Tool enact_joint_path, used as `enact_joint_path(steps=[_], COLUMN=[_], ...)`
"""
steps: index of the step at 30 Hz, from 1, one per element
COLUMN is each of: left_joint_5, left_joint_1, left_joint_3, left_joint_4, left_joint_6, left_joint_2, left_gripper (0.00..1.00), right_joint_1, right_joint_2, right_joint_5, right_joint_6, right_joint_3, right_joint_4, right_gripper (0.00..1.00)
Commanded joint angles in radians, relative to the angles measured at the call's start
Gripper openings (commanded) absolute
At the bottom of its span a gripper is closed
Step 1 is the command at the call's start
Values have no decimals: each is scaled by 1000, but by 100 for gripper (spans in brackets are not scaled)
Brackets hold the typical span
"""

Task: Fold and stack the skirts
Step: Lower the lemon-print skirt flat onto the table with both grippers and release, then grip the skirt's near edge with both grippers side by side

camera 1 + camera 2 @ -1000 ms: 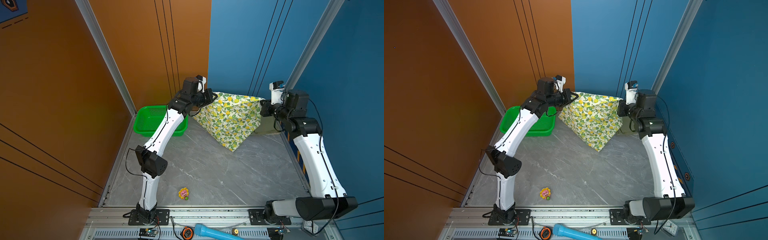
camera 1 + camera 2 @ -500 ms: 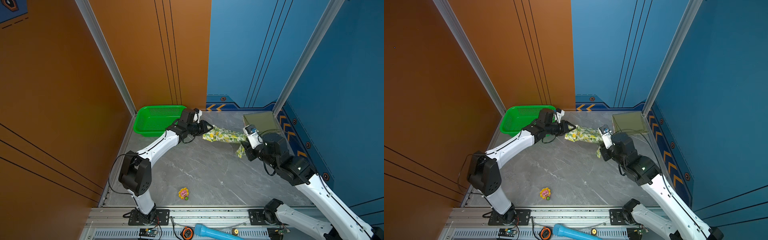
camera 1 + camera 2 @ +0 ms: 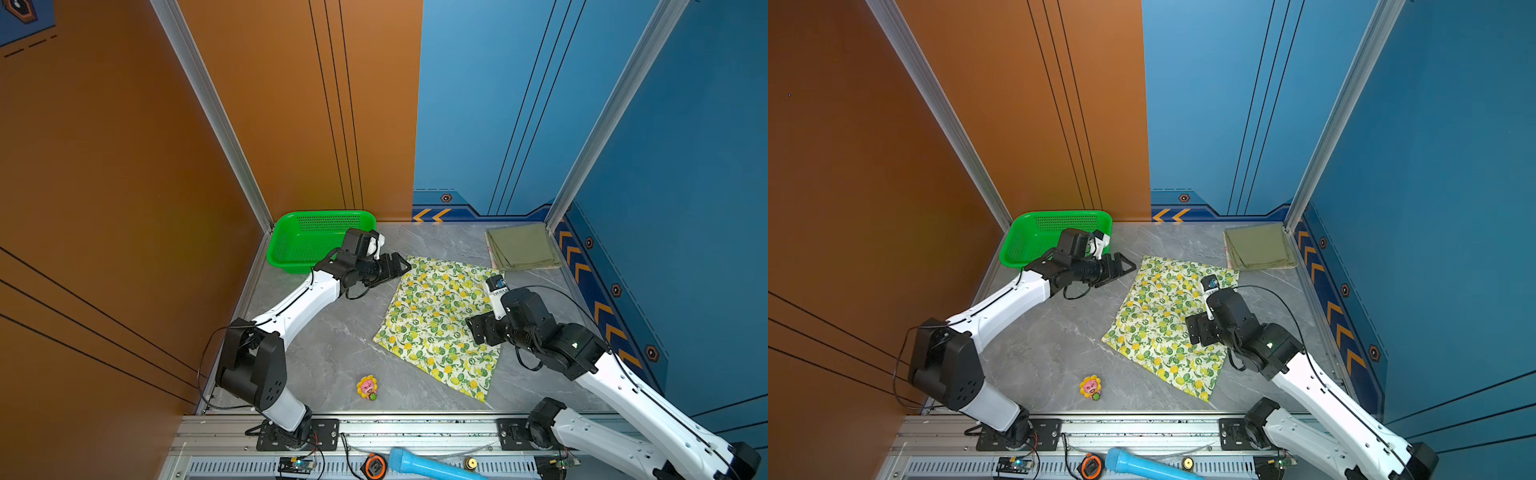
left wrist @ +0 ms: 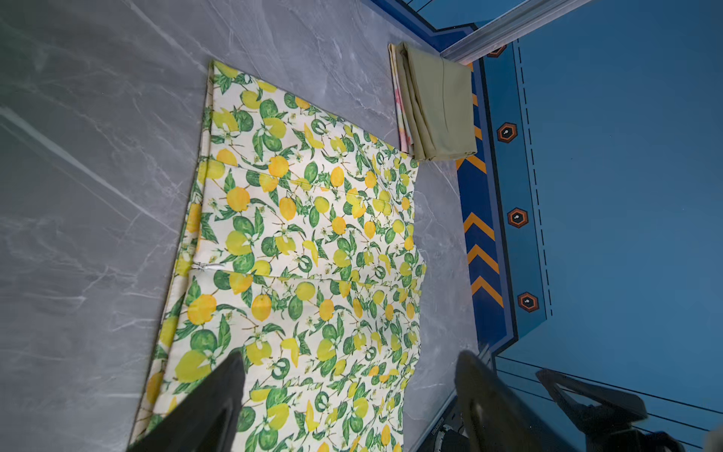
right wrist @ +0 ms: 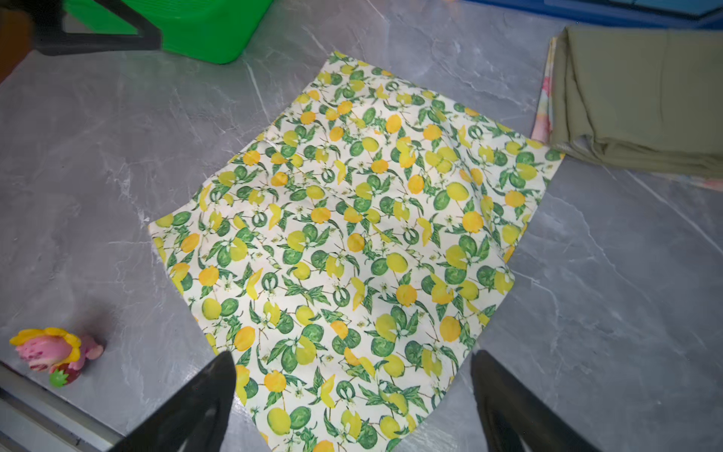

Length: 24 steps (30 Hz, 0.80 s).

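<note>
The white cloth skirt printed with yellow lemons and green leaves [image 3: 440,324] is now found spread flat on the grey marbled tabletop [image 3: 332,340], no longer stretched aloft between the two arms as a second before. It is judged released. The left gripper [image 3: 400,266] is seen with jaws apart at the skirt's far corner, beside the green plastic mesh basket [image 3: 291,249]. The right gripper [image 3: 478,330] is seen with jaws apart over its right edge. Nothing is held by either. The folded plain olive green skirt [image 3: 521,247] is stacked on the pastel flowered skirt [image 5: 544,105], of which only an edge is shown, in the far right corner. The lemon skirt is judged ready for folding, though slight ripples are noted.
</note>
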Motion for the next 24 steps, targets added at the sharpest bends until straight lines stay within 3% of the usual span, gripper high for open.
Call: enact_joint_path(steps=[1, 3, 9, 19, 24], left_joint_5=[-56, -82, -212, -216, -229], left_joint_1=[-16, -36, -133, -207, -207], left_joint_3=[34, 53, 126, 122, 98], left_joint_4=[-137, -179, -312, -326, -327], left_joint_6=[77, 115, 234, 258, 262], left_joint_2=[16, 38, 127, 300, 331], left_gripper=[85, 85, 85, 82, 82], right_joint_1=[-94, -161, -266, -292, -300], right_joint_2=[61, 104, 273, 550, 595], right_joint_5=[-60, -129, -174, -170, -139], right_joint_6=[146, 171, 208, 227, 233], right_joint_3=[-33, -62, -75, -40, -70], right_joint_4=[34, 94, 216, 319, 325], right_gripper=[92, 91, 87, 81, 81])
